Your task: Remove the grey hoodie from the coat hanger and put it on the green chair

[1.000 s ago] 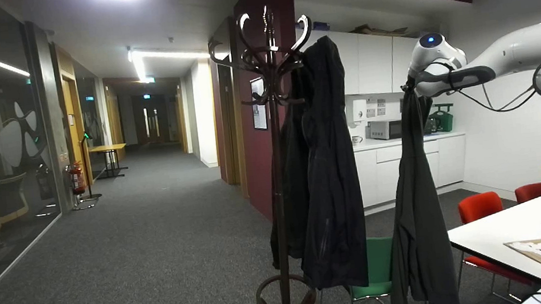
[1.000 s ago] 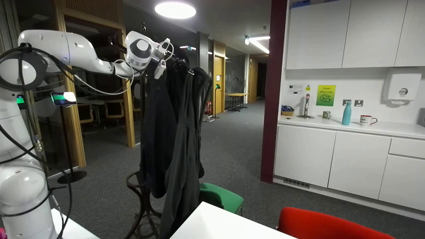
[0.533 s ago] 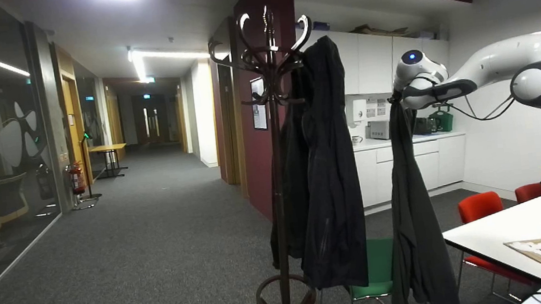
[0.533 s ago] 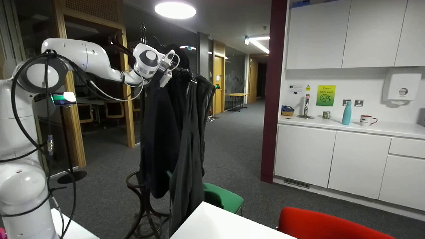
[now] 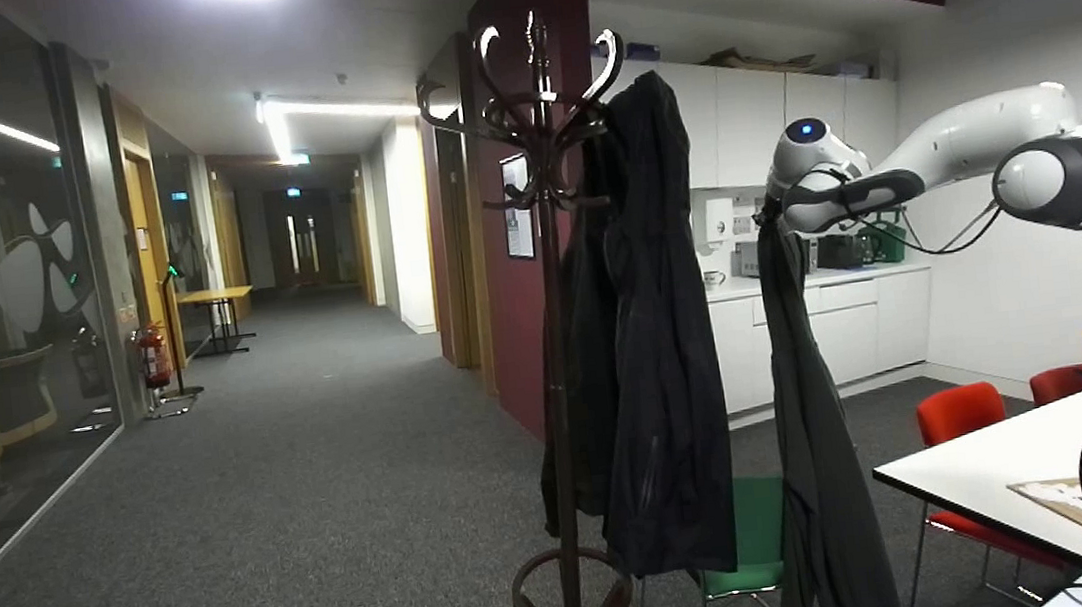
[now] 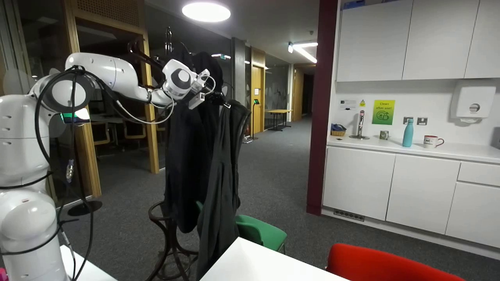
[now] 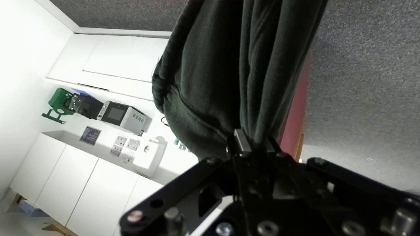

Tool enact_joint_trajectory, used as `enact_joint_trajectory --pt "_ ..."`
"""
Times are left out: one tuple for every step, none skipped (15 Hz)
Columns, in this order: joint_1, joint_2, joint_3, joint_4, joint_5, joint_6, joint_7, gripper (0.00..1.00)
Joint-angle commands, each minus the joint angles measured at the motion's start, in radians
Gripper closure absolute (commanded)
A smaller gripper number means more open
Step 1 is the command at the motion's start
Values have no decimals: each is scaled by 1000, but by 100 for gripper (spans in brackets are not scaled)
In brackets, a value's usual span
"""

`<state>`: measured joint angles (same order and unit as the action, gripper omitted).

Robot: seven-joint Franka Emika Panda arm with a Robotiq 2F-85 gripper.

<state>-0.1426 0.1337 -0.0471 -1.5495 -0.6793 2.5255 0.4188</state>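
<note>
On wristcam: hoodie (image 7: 210, 85) btwn fingers (image 7: 242, 141)

The hoodie (image 5: 826, 475) hangs down from the gripper (image 7: 256, 144). In an exterior view, the coat hanger (image 5: 556, 392) stands left of the gripper, with coats (image 5: 662, 351) on the side toward the gripper. Below the gripper and a little left is a chair (image 5: 759, 527) (partly behind the hoodie and the coats). The table (image 5: 980, 458) lies below and to the gripper's right; behind the gripper runs a counter (image 5: 890, 273) with a microwave (image 5: 749, 260) on it.
</note>
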Motion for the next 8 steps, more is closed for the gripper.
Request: enact_joint_trajectory --pt "-19 72 -15 104 5 21 -22 98" --pt "-24 90 -20 124 6 20 -21 98" --pt "-28 114 -26 159 9 11 -24 98" --pt "-34 136 -28 190 16 9 -29 98" --pt "-37 157 -30 220 22 5 -32 98" --pt "-38 180 -29 257 34 0 -33 98" --pt "-41 202 -24 291 50 -8 -37 98" --pt "-42 222 -20 320 65 -12 -38 98"
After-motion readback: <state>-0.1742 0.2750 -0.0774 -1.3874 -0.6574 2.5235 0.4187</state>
